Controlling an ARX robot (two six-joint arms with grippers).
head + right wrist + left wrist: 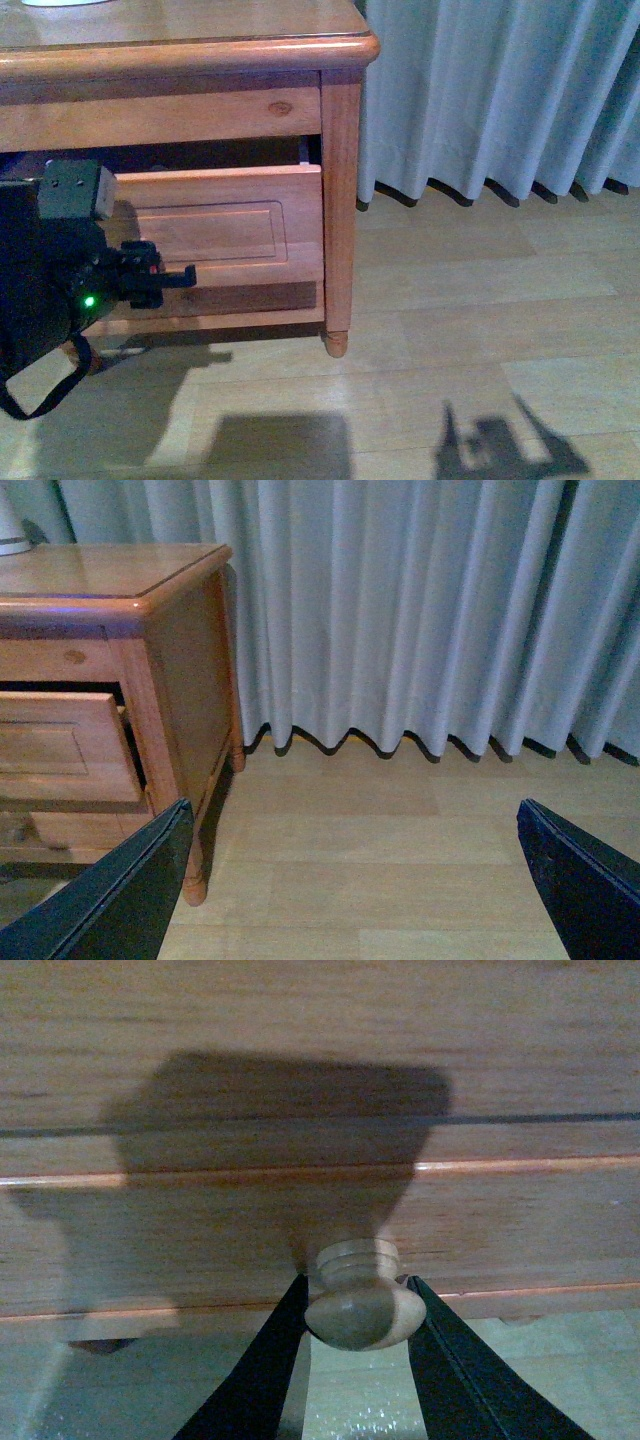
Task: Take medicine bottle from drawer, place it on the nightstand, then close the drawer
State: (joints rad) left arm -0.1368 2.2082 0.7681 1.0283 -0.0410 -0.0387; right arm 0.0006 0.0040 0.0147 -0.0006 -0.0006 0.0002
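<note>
The reddish-brown nightstand (340, 150) fills the upper left of the front view. Its taller lower drawer (230, 230) stands pulled out a little, with a dark gap above its front. My left gripper (160, 275) is against that front. In the left wrist view the two black fingers (262, 1370) are shut on the round wooden drawer knob (365, 1305). My right gripper (350, 880) hangs open over bare floor, beside the nightstand (180, 680), with the drawer (60, 745) off to its side. The medicine bottle is out of view.
A pale grey curtain (500, 90) hangs to the floor just right of the nightstand. The base of a white object (10, 535) stands on the nightstand top. Light wooden floorboards (470, 330) stretch in front, crossed by the arms' shadows.
</note>
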